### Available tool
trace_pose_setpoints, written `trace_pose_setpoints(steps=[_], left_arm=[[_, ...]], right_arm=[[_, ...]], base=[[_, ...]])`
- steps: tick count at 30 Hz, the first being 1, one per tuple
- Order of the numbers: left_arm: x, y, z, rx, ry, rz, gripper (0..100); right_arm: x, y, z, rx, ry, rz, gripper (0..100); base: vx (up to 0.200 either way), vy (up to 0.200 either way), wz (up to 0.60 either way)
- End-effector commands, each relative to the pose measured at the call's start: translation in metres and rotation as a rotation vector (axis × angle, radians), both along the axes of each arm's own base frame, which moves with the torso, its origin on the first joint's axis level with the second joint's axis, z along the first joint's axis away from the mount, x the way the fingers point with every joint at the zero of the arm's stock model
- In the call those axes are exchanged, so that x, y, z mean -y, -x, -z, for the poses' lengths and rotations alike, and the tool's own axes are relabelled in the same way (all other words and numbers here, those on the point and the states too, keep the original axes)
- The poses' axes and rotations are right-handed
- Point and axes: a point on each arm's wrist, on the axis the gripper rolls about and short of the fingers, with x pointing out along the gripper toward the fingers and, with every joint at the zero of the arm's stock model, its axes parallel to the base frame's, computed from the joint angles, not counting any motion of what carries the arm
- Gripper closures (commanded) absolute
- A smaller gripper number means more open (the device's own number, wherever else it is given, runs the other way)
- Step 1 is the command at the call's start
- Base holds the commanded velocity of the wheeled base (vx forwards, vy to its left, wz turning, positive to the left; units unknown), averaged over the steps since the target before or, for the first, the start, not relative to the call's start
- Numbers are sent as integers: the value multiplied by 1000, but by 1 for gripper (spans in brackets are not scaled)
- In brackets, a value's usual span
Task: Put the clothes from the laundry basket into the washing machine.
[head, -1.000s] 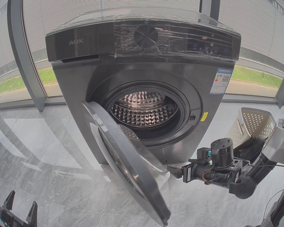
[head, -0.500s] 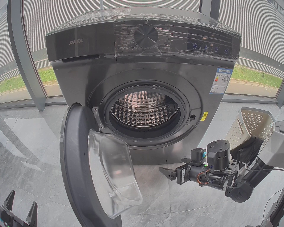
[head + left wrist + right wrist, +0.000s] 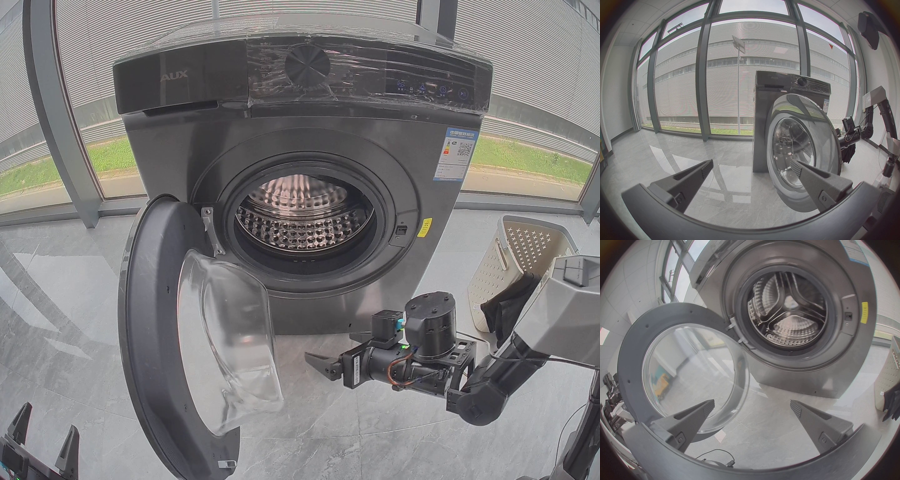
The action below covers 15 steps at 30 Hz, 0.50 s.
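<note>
The grey washing machine [image 3: 300, 125] stands ahead with its round door [image 3: 156, 325] swung wide to the left and the steel drum [image 3: 303, 215] bare inside. At the right, the beige laundry basket [image 3: 522, 247] holds dark clothes [image 3: 503, 309] that hang over its near rim. My right gripper [image 3: 315, 364] hovers low before the machine, open and holding nothing, pointing left toward the door. The right wrist view has that gripper [image 3: 752, 404] facing the door [image 3: 684, 371] and drum [image 3: 787, 312]. My left gripper [image 3: 45, 431] stays open at the bottom left corner, far from the machine [image 3: 787, 90].
Polished grey floor tiles [image 3: 387, 425] spread around the machine. Tall windows [image 3: 37, 94] with dark frames stand behind it. The open door takes up the floor space to the machine's front left. The basket [image 3: 886, 377] sits close to the machine's right side.
The door swung from half open to wide open on the left. My right gripper drew away from it and moved left, low before the machine. The head camera shifted slightly.
</note>
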Motion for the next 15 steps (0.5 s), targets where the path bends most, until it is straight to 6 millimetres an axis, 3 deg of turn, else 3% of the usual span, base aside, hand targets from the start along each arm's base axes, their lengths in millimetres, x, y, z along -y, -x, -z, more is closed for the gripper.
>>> trace_pose_setpoints(steps=[1, 6, 15], left_arm=[[0, 0, 5, 0, 0, -1, 0], [0, 0, 5, 0, 0, -1, 0], [0, 0, 5, 0, 0, -1, 0]], right_arm=[[-23, 1, 24, -29, 28, -45, 0], [-35, 3, 36, -38, 37, -70, 0], [-47, -4, 32, 17, -20, -82, 0]], base=[[0, 0, 0], [0, 0, 0], [0, 0, 0]])
